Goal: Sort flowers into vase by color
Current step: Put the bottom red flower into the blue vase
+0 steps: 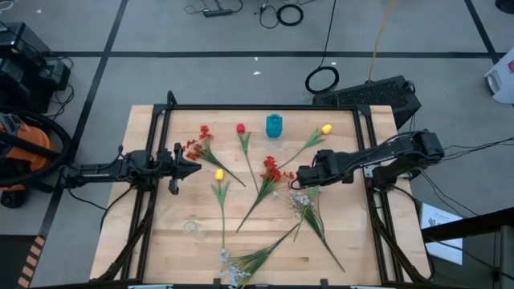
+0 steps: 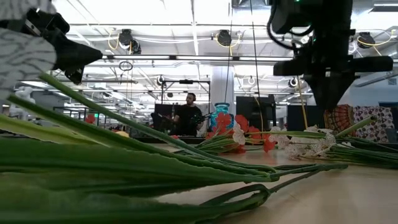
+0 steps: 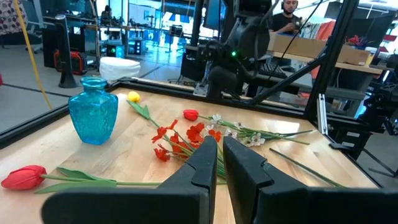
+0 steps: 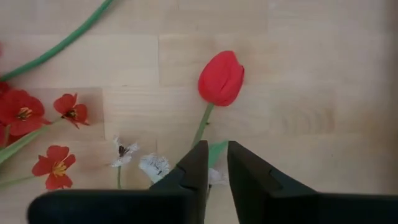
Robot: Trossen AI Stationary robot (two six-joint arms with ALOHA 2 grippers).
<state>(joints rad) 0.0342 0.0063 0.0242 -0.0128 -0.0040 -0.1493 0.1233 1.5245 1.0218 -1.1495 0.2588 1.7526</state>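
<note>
Flowers lie flat on the wooden table: red sprays (image 1: pixel 197 144) (image 1: pixel 273 170), a red bud (image 1: pixel 240 128), yellow buds (image 1: pixel 325 128) (image 1: pixel 218 173), and white sprays (image 1: pixel 299 197) (image 1: pixel 229 269). The teal vase (image 1: pixel 274 125) (image 3: pixel 93 111) stands upright near the far edge. A faint clear glass vase (image 1: pixel 193 228) stands near the left. My right gripper (image 1: pixel 297 175) (image 4: pixel 217 155) points down, slightly open, hovering over the stem of another red bud (image 4: pixel 221 78) (image 3: pixel 190 114); the low view shows its tip (image 2: pixel 326 102) above the flowers. My left gripper (image 1: pixel 197 167) (image 3: pixel 219 149) waits, shut, left of centre.
A black frame (image 1: pixel 257 107) borders the table. Long green stems and leaves (image 2: pixel 155 162) lie across the near part, close to the low camera. Bare wood (image 1: pixel 377 233) lies at the near right. A person (image 2: pixel 186 115) stands in the room beyond the far edge.
</note>
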